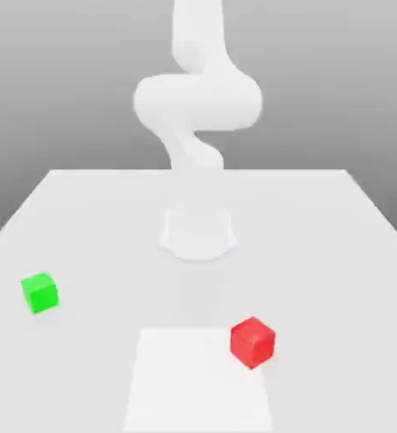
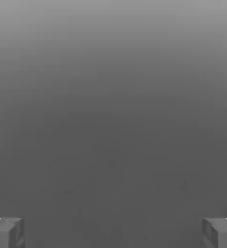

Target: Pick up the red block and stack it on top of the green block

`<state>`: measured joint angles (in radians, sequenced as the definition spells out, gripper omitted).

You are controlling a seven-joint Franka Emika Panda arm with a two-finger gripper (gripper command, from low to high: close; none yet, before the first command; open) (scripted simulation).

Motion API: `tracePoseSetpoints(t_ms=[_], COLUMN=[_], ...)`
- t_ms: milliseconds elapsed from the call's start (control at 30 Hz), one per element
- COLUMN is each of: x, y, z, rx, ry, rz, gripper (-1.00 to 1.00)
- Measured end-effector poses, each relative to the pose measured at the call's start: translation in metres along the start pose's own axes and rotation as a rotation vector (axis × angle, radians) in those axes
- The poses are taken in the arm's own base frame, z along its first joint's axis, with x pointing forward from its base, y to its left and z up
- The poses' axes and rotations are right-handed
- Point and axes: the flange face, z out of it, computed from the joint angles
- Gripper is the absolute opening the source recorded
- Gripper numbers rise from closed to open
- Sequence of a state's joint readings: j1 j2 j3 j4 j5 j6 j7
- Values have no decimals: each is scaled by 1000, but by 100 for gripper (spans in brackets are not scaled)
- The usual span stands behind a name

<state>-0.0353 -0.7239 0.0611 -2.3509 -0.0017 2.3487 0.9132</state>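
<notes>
From my remote station, I see the red block [image 1: 252,342], a small matte bright red cube, resting flat on the table at about 5 o'clock in the exterior view, turned so one vertical edge faces the camera. The green block [image 1: 39,292], a small matte bright green cube, appears slightly smaller and sits flat at about 8 o'clock, also turned a little. I find the two well apart, nothing stacked on either.
</notes>
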Motion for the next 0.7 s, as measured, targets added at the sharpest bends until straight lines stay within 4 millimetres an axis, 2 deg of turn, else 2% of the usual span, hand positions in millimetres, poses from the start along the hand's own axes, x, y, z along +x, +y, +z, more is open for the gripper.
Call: tracePoseSetpoints(t_ms=[167,367,533,700], x=[-46,-109,-170,-236], y=[12,58,112,170], z=[112,220,284,320], rx=[-157,-341,-496,-651], ry=[-65,-130,-176,-217], rz=[167,371,545,720], gripper=[0,0,0,0])
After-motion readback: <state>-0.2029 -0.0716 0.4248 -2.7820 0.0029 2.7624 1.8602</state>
